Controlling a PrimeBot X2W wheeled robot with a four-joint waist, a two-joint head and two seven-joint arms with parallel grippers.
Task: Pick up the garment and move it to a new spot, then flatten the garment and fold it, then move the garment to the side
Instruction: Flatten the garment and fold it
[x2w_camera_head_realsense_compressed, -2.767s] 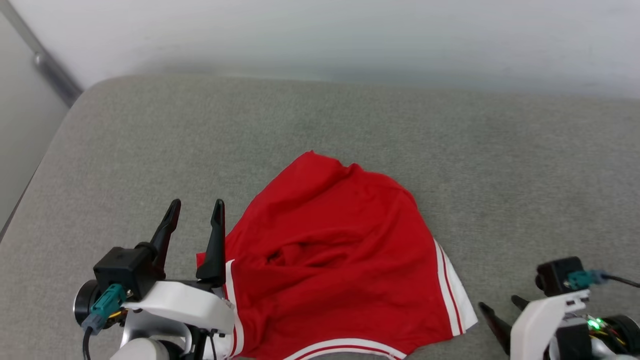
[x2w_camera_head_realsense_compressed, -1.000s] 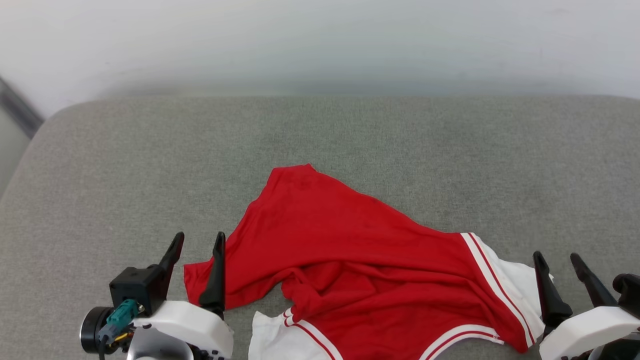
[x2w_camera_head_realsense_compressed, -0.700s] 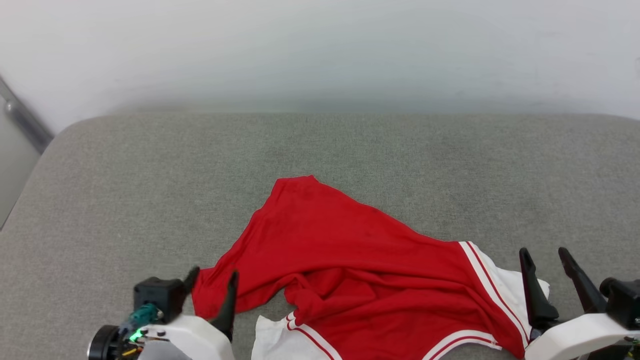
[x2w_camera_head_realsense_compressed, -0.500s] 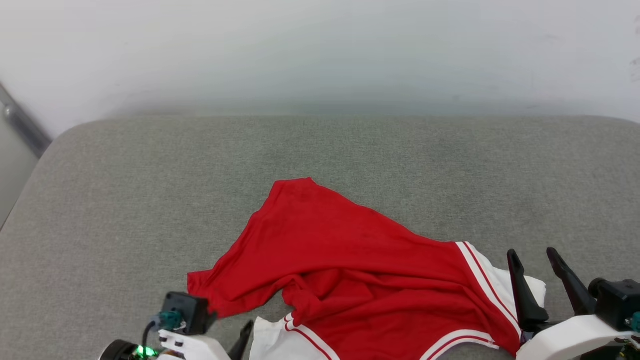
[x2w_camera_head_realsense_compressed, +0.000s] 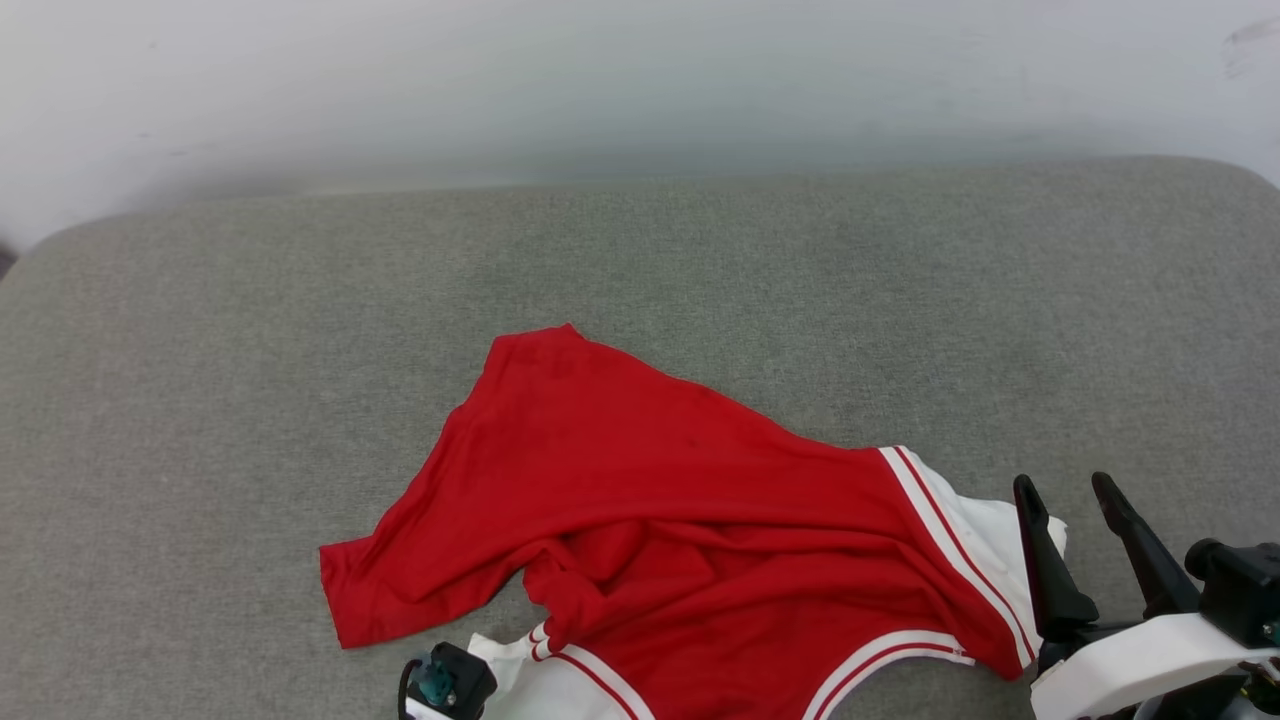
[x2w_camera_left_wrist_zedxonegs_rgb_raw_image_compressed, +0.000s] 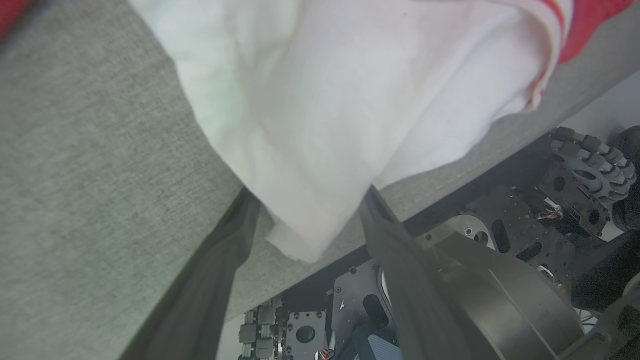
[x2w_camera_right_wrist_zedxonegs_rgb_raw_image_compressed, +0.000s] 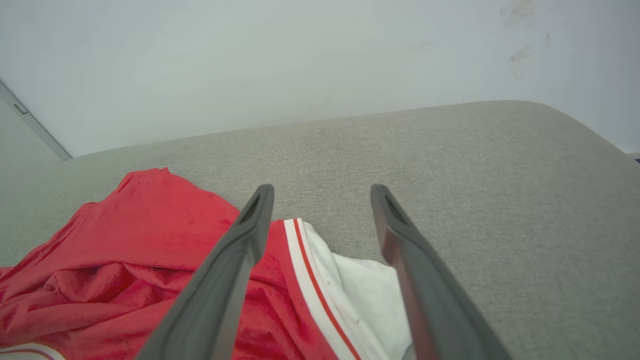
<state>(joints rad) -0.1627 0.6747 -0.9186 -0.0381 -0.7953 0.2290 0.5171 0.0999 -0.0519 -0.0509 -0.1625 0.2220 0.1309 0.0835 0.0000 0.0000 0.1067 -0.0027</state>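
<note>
The garment lies crumpled on the grey cushion, red back side up, its lettering hidden. One white sleeve with striped trim spreads to the right, and the other white sleeve hangs at the cushion's front edge. My left gripper is open and straddles that sleeve's lower corner. My right gripper is open just right of the right sleeve, its left finger over the sleeve's white end.
The cushion's front edge runs under the left sleeve, with my dark wheeled base below it. A pale wall rises behind the cushion. Bare cushion lies left, behind and right of the garment.
The right sleeve was drawn out to the right earlier. My left gripper has dropped from the red hem corner to the front edge, at the white sleeve. The head camera shifted.
</note>
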